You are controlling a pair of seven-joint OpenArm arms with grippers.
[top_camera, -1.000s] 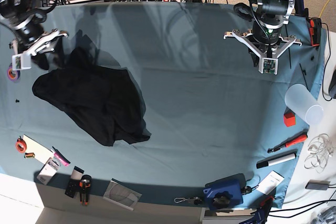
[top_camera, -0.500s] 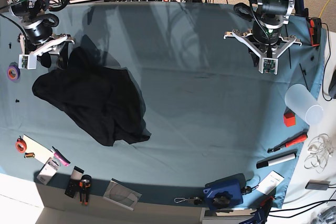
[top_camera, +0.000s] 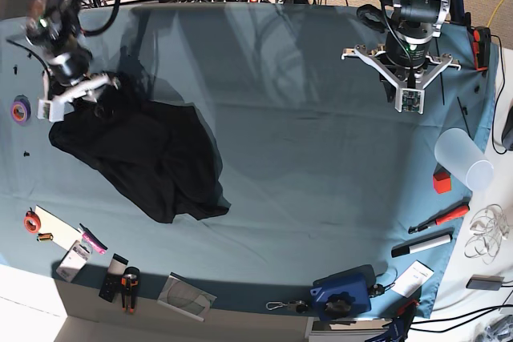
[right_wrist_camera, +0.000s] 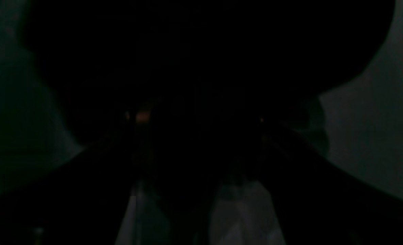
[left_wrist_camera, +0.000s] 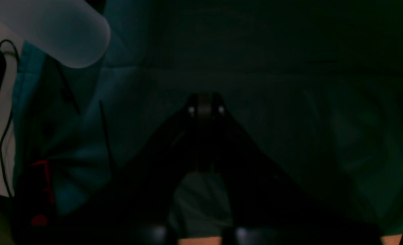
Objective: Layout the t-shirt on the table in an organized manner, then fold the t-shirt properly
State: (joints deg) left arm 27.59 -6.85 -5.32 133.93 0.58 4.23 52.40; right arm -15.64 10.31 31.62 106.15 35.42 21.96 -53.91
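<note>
While the t-shirt [top_camera: 144, 158] lies crumpled in a black heap on the left half of the table [top_camera: 304, 166], the right gripper [top_camera: 76, 94] hangs over the heap's far-left corner, its white fingers [top_camera: 56, 106] spread wide apart. From the base view I cannot tell whether those fingers touch the cloth or hover just above it (the right wrist view is almost wholly dark, the shirt [right_wrist_camera: 201, 51] filling the upper part and only a pale patch of table cloth [right_wrist_camera: 375, 136] at the right edge). No print shows on the shirt; only black cloth faces up, with a fold running down toward its near corner.

Over on the far right side of the table, the left gripper [top_camera: 409, 100] hangs well apart from the shirt, above bare teal cloth. Its fingers are pressed together with nothing between them, as the left wrist view shows: the two dark fingers [left_wrist_camera: 204, 109] meet at a point over the table.

Near the right rim lies a translucent plastic cup [top_camera: 463, 162] on its side, with a small red block [top_camera: 442, 181] just beside it and a red-handled tool [top_camera: 439, 219] nearer still. Along the near left edge sit a roll of orange tape [top_camera: 30, 221] and a pink marker [top_camera: 93, 239].
</note>
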